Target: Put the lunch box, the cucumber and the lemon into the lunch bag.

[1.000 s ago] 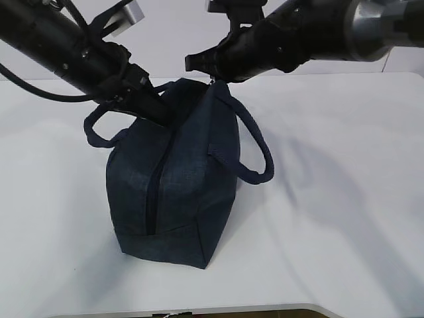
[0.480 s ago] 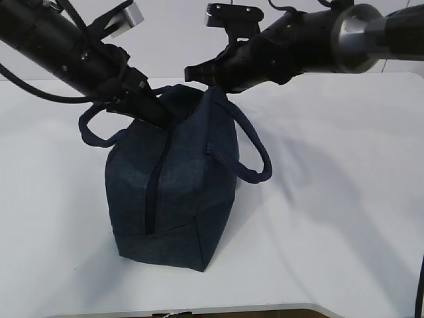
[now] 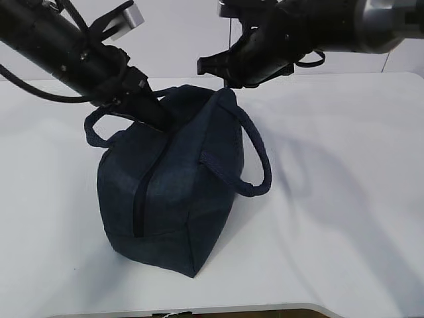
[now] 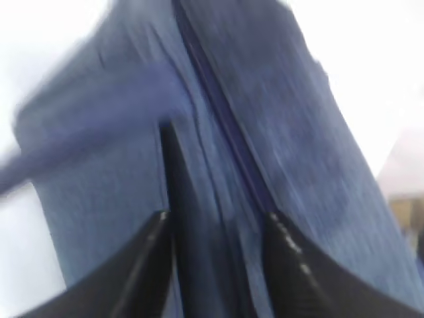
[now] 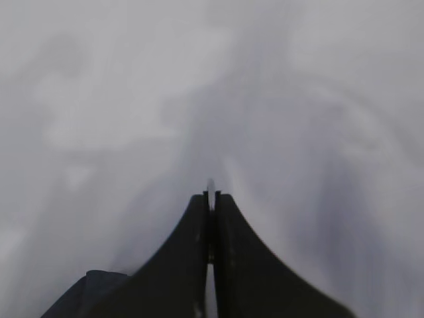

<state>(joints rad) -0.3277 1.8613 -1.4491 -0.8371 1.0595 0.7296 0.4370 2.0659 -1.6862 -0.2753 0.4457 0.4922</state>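
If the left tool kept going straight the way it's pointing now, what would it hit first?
The lunch bag itself: the left tool already sits against the navy fabric beside the zipper, so it would press into the bag's top. How far it would sink is unclear in the blurred wrist view.
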